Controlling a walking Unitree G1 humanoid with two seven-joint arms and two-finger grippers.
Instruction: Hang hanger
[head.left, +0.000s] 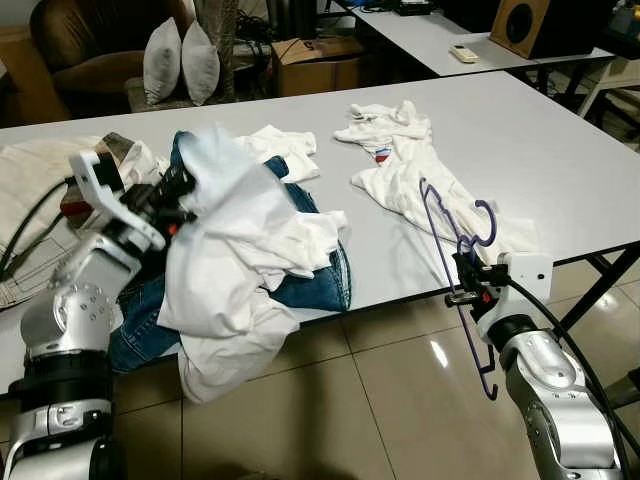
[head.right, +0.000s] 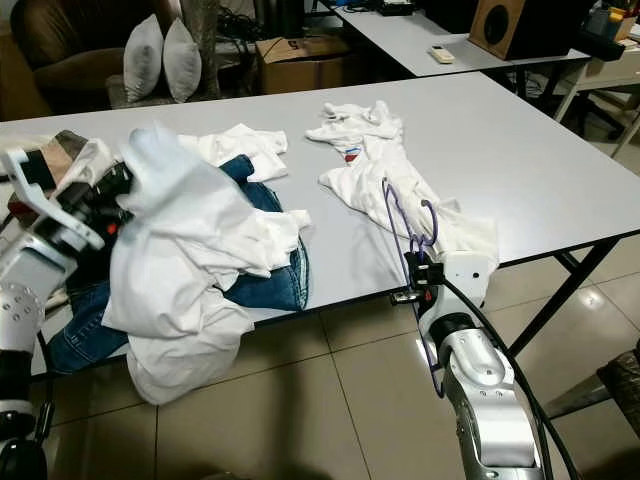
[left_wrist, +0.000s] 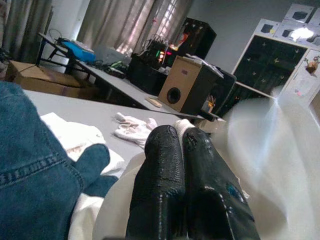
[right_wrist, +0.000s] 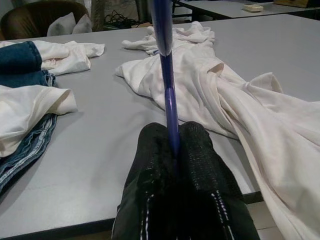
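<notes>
Currently the purple hanger (head.left: 455, 262) is clamped between the closed fingers of the right end effector (head.left: 468, 272) at the near edge of the desk (head.left: 540, 150). Its hook curls upward beside a long white garment (head.left: 420, 180) spread on the desk, and its lower frame hangs below the desk edge, over the tiled floor (head.left: 400, 400). The left end effector (head.left: 180, 195) is closed on a white shirt (head.left: 235, 270), lifted above the desk and draping down past its near edge. Blue jeans (head.left: 315, 285) lie beneath the shirt. A speaker (head.left: 525, 25) stands on a second desk behind.
</notes>
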